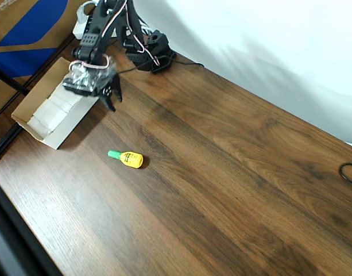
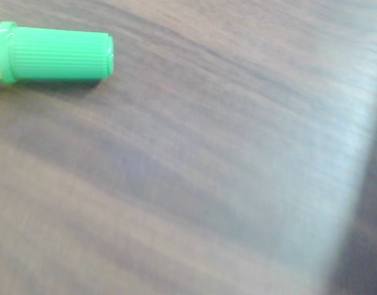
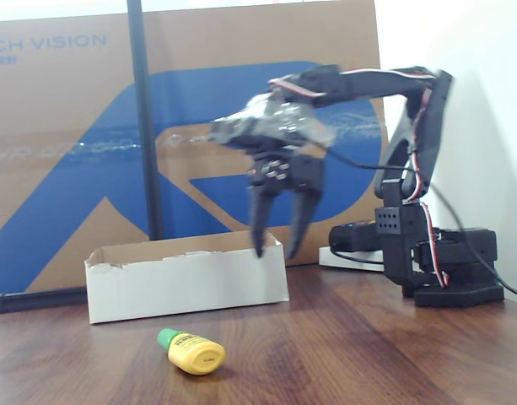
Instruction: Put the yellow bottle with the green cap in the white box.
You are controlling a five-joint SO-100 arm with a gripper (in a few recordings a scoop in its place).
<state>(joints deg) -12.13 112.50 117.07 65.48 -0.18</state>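
Near the tabletop's (image 1: 233,172) left edge in the overhead view: white box (image 1: 52,112), open top | black gripper (image 3: 274,250) raised beside the box, fingers apart, holding nothing | yellow bottle with the green cap (image 1: 127,157) lying on its side on bare wood, apart from the box.

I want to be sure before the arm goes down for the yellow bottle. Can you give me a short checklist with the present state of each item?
1. Gripper open and empty: ok, fingers apart, nothing between them.
2. Yellow bottle free on the table: ok, lying on its side, nothing touching it.
3. Green cap on: ok.
4. Gripper above the bottle: not ok, in the overhead view it hangs beside the white box, away from the bottle.
5. White box has room: ok, the visible inside looks bare.
6. Way to the bottle free: ok.
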